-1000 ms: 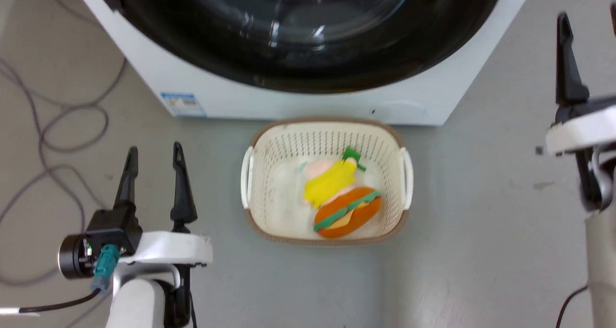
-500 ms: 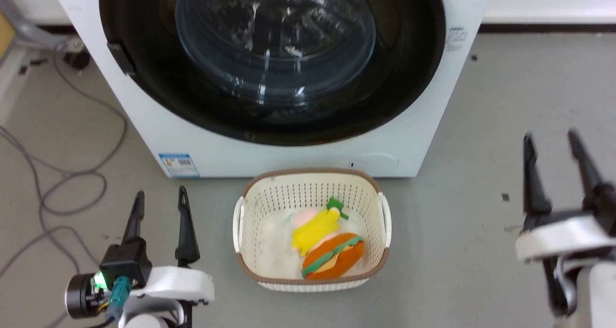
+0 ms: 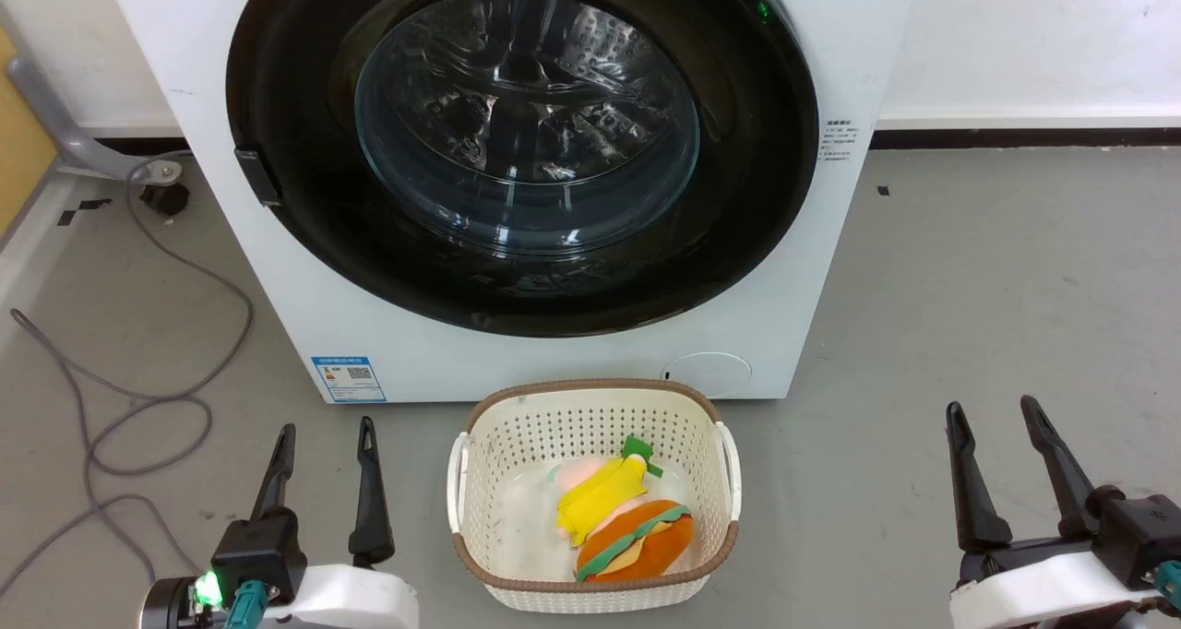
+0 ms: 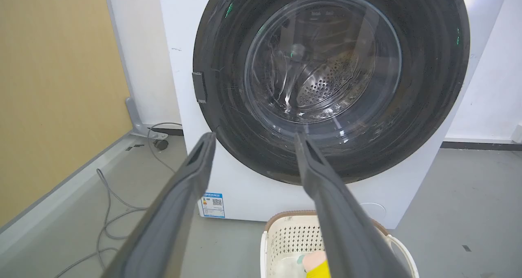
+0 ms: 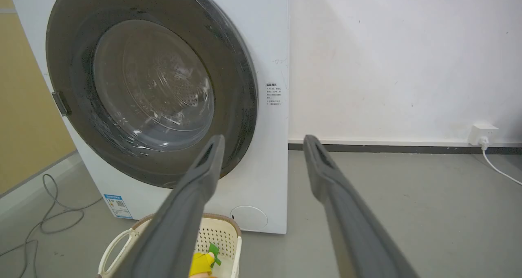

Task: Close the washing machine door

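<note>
- We see the door point(image 3: 521, 149) lying flat against the front of the machine point(image 3: 554, 361). Its glossy black ring spans nearly the whole width, and no gap shows along its edge.
- A small dark tab point(image 3: 258, 175) sits on the door's left edge.
- Through the clear domed glass, the left wrist view shows the perforated steel drum point(image 4: 326, 82).
- A blue-and-white label point(image 3: 349, 378) sits low on the machine's front, at its left corner.
- Our left hand point(image 3: 328, 426) hovers at the lower left of the head view. Its fingers are apart, point toward the machine, and hold nothing.
- Our right hand point(image 3: 991, 405) hovers at the lower right, fingers likewise apart and empty.
- Both hands are well apart from the door and touch nothing.
- A cream basket point(image 3: 590, 417) stands on the grey floor point(image 3: 969, 288) just in front of the machine, between our two hands.
- In the basket lie a yellow plush toy point(image 3: 600, 495) and a burger-shaped plush toy point(image 3: 637, 541), touching each other.
- A grey cable point(image 3: 138, 398) loops over the floor to the left of the machine.
- In the right wrist view, a white socket point(image 5: 483, 134) sits low on the wall to the right of the machine, with a white cord running down from it.
</note>
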{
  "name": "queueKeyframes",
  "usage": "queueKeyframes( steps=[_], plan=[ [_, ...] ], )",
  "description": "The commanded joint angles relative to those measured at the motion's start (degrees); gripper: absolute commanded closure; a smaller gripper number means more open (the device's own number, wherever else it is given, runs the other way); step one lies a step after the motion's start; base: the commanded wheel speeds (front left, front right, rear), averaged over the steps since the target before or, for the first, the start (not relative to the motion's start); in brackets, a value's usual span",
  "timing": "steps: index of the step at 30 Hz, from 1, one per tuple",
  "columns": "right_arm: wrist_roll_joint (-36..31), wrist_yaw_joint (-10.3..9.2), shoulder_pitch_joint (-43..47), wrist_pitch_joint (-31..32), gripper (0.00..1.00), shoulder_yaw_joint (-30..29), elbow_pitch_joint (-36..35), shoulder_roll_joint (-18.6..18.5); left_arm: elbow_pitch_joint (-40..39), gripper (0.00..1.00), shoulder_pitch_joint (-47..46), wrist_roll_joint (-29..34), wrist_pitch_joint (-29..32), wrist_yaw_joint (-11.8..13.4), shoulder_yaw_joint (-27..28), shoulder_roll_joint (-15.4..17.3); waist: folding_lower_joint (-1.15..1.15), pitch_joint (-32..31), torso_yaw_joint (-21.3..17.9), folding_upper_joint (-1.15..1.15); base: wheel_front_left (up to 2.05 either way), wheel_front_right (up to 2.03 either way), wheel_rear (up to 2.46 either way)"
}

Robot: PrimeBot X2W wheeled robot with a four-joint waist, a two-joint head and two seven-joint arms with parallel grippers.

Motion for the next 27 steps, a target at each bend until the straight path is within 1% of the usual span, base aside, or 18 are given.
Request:
queueKeyframes(
  steps=[1,2,27],
  plan=[
    [0.58,-0.05,0.9,-0.25,0.0,0.33,-1.13,0.19,0.03,0.0,0.85,-0.22,-0.25,-0.41,0.18,0.07,0.02,-0.17,-0.12,0.0,0.0,0.0,0.0],
    [0.37,0.0,0.36,0.02,1.0,0.23,-0.79,0.0,0.08,1.0,0.27,-0.21,0.05,-0.33,0.03,0.0,0.02,-0.18,-0.11,0.0,0.0,0.0,0.0],
    [-0.48,-0.01,0.49,2.4,1.0,1.18,-1.7,0.02,-0.96,1.0,0.24,0.58,2.46,-1.19,0.07,-0.01,0.02,-0.27,-0.05,0.0,0.0,0.0,0.0]
  ],
)
